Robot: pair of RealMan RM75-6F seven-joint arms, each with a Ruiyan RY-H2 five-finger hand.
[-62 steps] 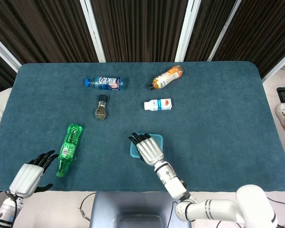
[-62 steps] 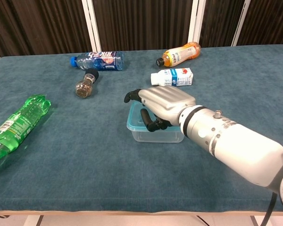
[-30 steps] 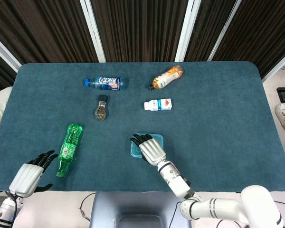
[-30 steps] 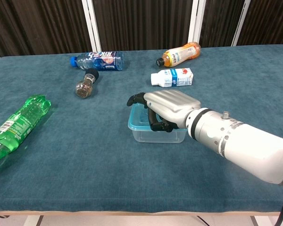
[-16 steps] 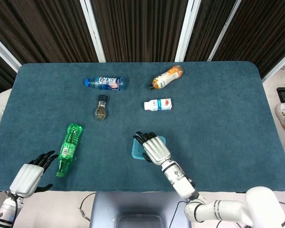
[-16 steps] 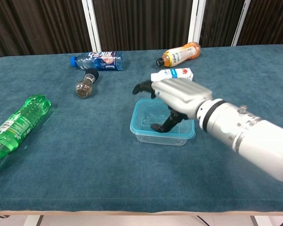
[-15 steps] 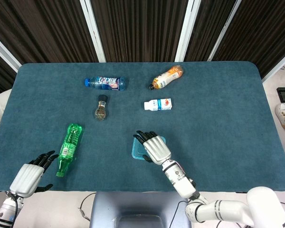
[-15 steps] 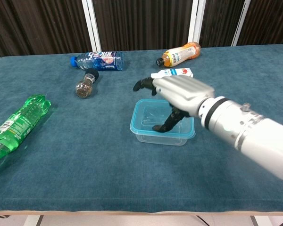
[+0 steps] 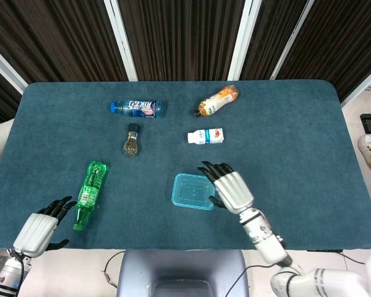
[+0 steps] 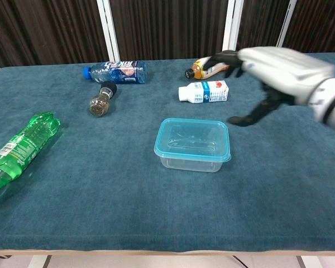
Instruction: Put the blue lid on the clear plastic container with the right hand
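Observation:
The clear plastic container [image 9: 193, 191] [image 10: 192, 152] sits near the table's front middle with the blue lid [image 10: 193, 139] lying flat on top of it. My right hand [image 9: 229, 187] [image 10: 273, 72] hovers just right of the container, raised off it, fingers spread and holding nothing. At the front left corner my left hand [image 9: 38, 229] rests with its fingers apart and nothing in them, close to the green bottle [image 9: 90, 194] [image 10: 18, 148].
A blue water bottle [image 9: 136, 108], an orange juice bottle [image 9: 217, 100], a small white milk bottle [image 9: 206, 136] and a pepper grinder [image 9: 132, 139] lie behind the container. Dark curtains hang behind the table's far edge.
My right hand has lifted off the lidded container and moved to the right. The container shifted slightly right during this. The left hand has stayed still.

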